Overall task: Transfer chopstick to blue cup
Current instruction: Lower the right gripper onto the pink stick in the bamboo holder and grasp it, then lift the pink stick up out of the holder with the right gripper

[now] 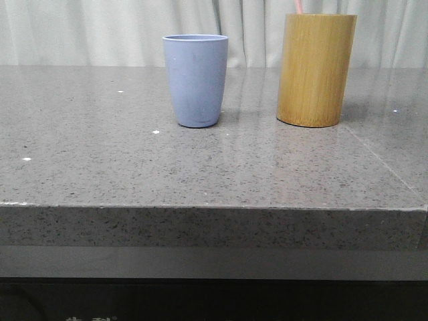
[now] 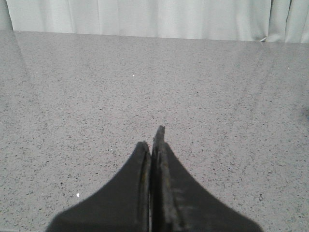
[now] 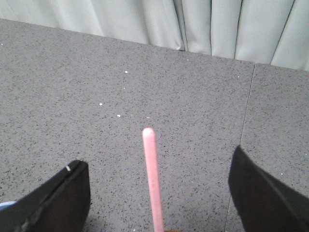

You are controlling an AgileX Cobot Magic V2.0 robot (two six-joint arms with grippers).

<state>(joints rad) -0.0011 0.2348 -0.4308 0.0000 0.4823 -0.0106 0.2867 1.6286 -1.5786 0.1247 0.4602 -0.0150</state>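
On the grey speckled bench (image 1: 100,167), before a pale curtain (image 1: 87,30), we see the bamboo holder (image 1: 315,70) to the right and the blue cup (image 1: 195,80) to its left, well apart. From the front the chopstick (image 1: 299,7) is nearly all hidden inside the holder, only its pink tip clearing the rim before the frame cuts it off. At the right wrist it rises between the fingers of the right gripper (image 3: 157,188), which is spread wide and clear of it. The left gripper (image 2: 153,145) is clenched on nothing over bare bench.
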